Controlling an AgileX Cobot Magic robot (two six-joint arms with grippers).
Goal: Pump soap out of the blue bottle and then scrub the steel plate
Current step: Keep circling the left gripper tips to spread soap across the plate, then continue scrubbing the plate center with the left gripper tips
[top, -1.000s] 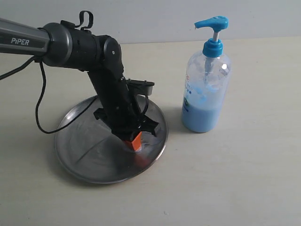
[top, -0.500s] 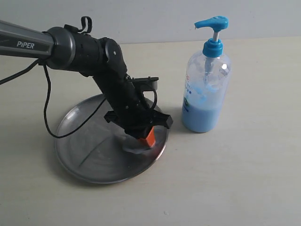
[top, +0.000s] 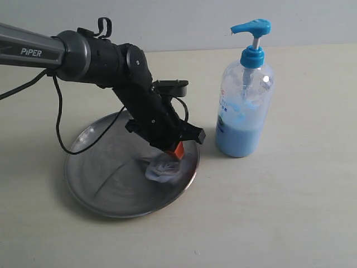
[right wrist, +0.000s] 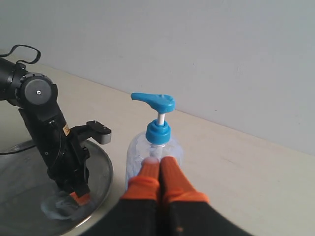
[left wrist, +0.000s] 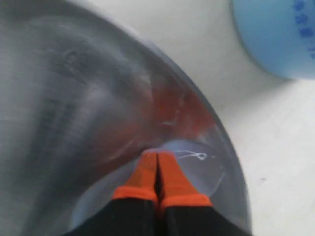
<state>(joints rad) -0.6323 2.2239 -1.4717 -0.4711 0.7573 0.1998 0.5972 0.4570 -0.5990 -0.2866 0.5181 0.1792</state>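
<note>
Beige tabletop [top: 290, 218] with a pale wall behind. Steel plate [top: 103, 187] lies left of the blue bottle [top: 244, 106], close beside it but apart; soap [top: 237, 140] fills the bottle's lower part. Left gripper [top: 177, 149] has its fingers pinched together on a grey-blue wad [top: 163, 169] at the plate's bottle-side edge. Right gripper [right wrist: 158, 161] is closed on nothing, well away from the bottle.

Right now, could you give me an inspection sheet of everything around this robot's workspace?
Surface: pale beige tabletop.
Job's things: round brushed-steel plate; tall clear bottle with blue pump, upright beside it, apart, lower part holding light blue soap.
Clutter: pale grey-blue crumpled wad on the plate.
Jaws: left jaws closed at the wad, seemingly pinching it; right jaws closed, empty, facing the bottle.
Cables: black cable loops over the plate's rim.
Surroundings: plain grey wall.
</note>
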